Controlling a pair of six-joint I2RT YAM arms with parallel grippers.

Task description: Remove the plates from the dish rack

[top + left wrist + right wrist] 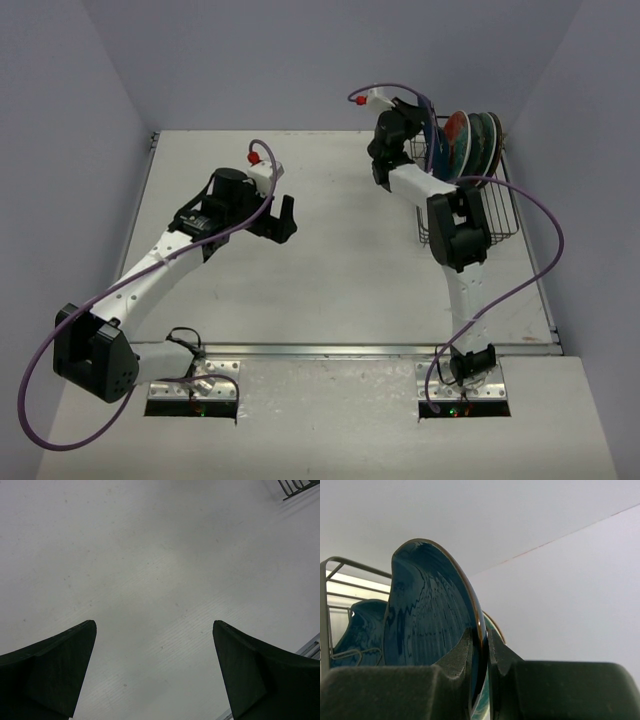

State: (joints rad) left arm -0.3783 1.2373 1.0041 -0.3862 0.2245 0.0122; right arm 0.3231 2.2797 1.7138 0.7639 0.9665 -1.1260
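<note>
R arm reaches forward to the rack (505, 215) at far right of table (350, 260), R gripper (480, 635) pinched on rim of upright blue plate (427, 615) beside the other plates (478, 140) there, while L arm is bent, L gripper (155, 625) wide apart above table.

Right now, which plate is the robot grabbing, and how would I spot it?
Find the wire dish rack at the far right of the table, where plates stand on edge in a row. At the row's end nearer the table's middle is a dark blue plate. It alone has the right gripper pinching its rim; beside it is a red-orange plate.
</note>
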